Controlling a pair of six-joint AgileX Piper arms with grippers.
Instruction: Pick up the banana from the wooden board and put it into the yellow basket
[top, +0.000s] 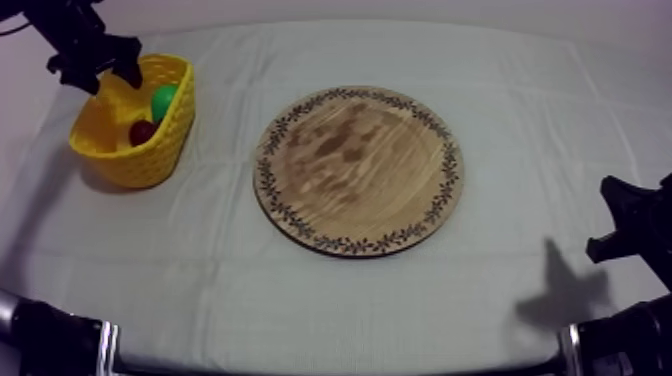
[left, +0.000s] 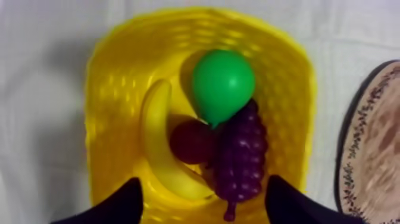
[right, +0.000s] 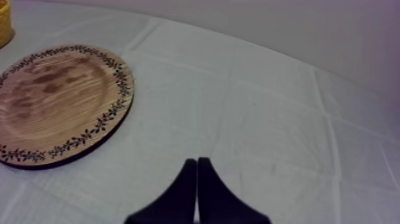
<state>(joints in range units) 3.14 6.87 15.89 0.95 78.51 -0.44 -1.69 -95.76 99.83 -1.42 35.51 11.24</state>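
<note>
Four toy fruits lie together in the yellow woven basket (top: 150, 150) at the left of the cloth-covered table (top: 300, 300). The curved yellow banana (left: 153, 143) lies along one side, the green pear (left: 221, 86) is next to it, and the small red fruit (left: 191, 141) sits between the banana and the purple bunch of grapes (left: 241, 155). The left gripper (top: 108, 72) hangs over the basket, its black fingers (left: 122, 205) spread wide apart, gripping nothing. In the middle, the round wooden board with a patterned rim (top: 358, 170) lies flat on the cloth. Far right, the right gripper (top: 628, 225) sits low, well apart from the board, its fingers (right: 189, 184) pressed together in a narrow wedge.
</note>
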